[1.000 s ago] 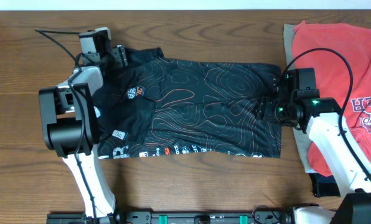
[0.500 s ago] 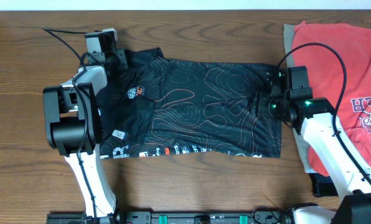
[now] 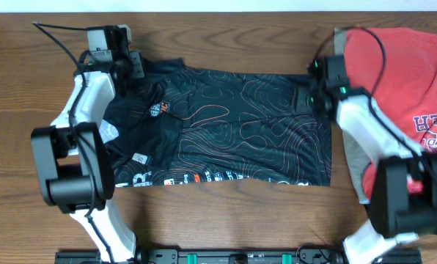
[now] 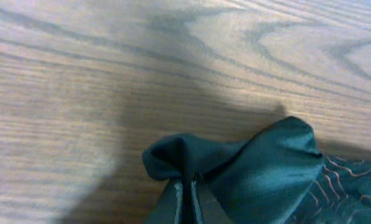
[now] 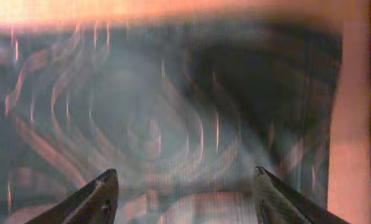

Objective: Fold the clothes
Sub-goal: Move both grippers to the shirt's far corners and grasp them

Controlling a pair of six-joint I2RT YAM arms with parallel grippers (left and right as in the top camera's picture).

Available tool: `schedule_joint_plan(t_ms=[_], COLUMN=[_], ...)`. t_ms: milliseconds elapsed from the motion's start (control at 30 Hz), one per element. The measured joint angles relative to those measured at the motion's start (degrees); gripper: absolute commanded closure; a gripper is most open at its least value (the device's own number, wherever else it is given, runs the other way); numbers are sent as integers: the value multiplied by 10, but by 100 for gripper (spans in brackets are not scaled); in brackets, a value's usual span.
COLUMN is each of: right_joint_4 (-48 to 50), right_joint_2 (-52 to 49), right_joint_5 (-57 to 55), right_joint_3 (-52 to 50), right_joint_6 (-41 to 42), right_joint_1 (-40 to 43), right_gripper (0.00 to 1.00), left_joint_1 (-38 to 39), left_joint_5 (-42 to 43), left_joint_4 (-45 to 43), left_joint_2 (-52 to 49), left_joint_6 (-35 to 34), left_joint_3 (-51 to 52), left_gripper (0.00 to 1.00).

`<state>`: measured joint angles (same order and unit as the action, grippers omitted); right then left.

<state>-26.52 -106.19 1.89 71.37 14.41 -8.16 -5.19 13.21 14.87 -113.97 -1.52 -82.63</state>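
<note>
Though bunched, jersey (image 4: 260, 162) edge in tool (image 4: 188, 202)

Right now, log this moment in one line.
left pincer: shut on black jersey corner | right pincer: open, over black jersey right edge

A brown wooden table (image 3: 226, 220) with wavy grain stretches ahead of the left gripper (image 4: 189, 200); a pale strip (image 3: 218, 4) edges its far side.
</note>
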Motion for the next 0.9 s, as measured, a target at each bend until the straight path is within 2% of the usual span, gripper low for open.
schedule_joint_plan(t_ms=[300,767,833,900], right_joint_4=[-50,-68,-71,-75], right_joint_2=[-163,-222,-229,-240], right_joint_5=[-56,-66,-64,-66], right_joint_3=[222,246,246,249], right_joint_6=[2,31,31,31], right_joint_1=[45,80,80,80], right_gripper=[31,32,39,57], left_joint_1=[0,0,0,0], left_joint_5=[0,0,0,0], left_joint_4=[50,55,55,56], left_joint_2=[-2,-2,-2,-2], left_joint_6=[0,0,0,0], left_joint_3=[0,0,0,0], left_gripper=[94,94,94,94])
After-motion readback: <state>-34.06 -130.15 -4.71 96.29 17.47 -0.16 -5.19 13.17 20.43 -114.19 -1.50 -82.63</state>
